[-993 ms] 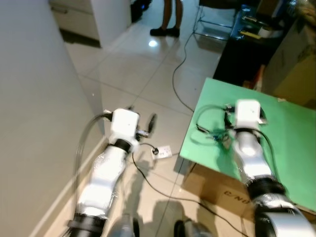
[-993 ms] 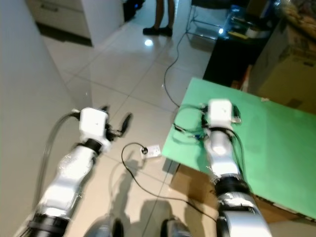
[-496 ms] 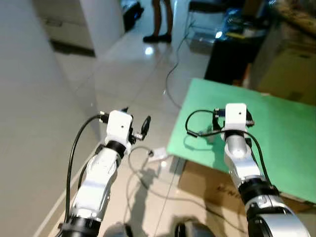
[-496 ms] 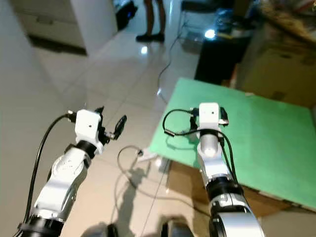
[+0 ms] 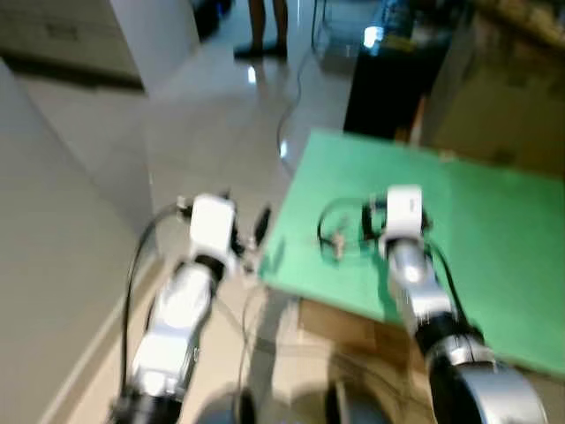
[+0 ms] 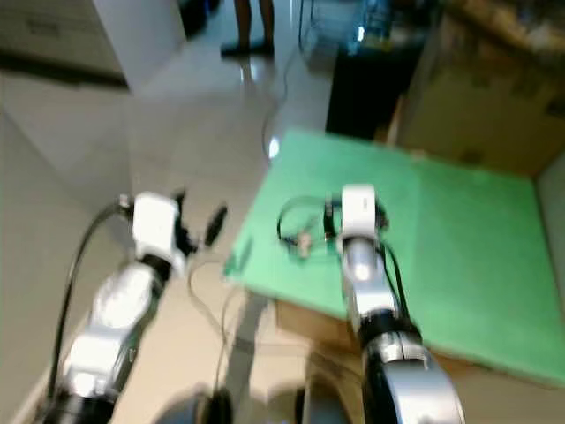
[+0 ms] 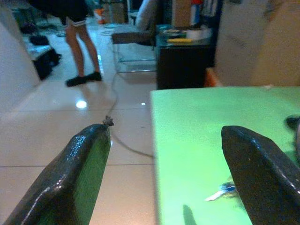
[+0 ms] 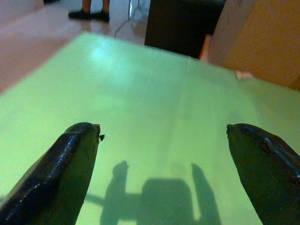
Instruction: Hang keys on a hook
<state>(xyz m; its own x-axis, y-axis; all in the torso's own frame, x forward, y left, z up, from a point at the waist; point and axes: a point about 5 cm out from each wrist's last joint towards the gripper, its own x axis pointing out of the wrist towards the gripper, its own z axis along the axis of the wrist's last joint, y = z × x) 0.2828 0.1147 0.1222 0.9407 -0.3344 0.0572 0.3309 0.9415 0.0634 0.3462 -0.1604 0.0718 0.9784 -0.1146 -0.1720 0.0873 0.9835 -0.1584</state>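
Observation:
A small bunch of keys (image 7: 225,189) with a blue tag lies on the green table (image 5: 494,265), near its front left corner; in the blurred head view the keys (image 5: 335,240) are a small pale spot. My left gripper (image 7: 165,127) is open and empty, off the table's left edge and pointing level and forward along it, with the keys low to the right. My right gripper (image 8: 163,127) is open well above the bare green top, casting a shadow on it, with nothing between its fingers. The keys lie just left of the right wrist (image 5: 403,208). No hook can be made out.
A person's legs (image 5: 258,26) stand far back on the tiled floor. A black cabinet (image 5: 388,79) and cardboard boxes (image 5: 503,97) stand behind the table. A cardboard box (image 5: 353,322) sits under it. A cable (image 5: 287,115) trails on the floor. A white wall (image 5: 53,221) runs along my left.
The whole picture has shifted and blurred, so the camera moved; the table now lies closer and more central. Both arms have moved a little, grippers still open.

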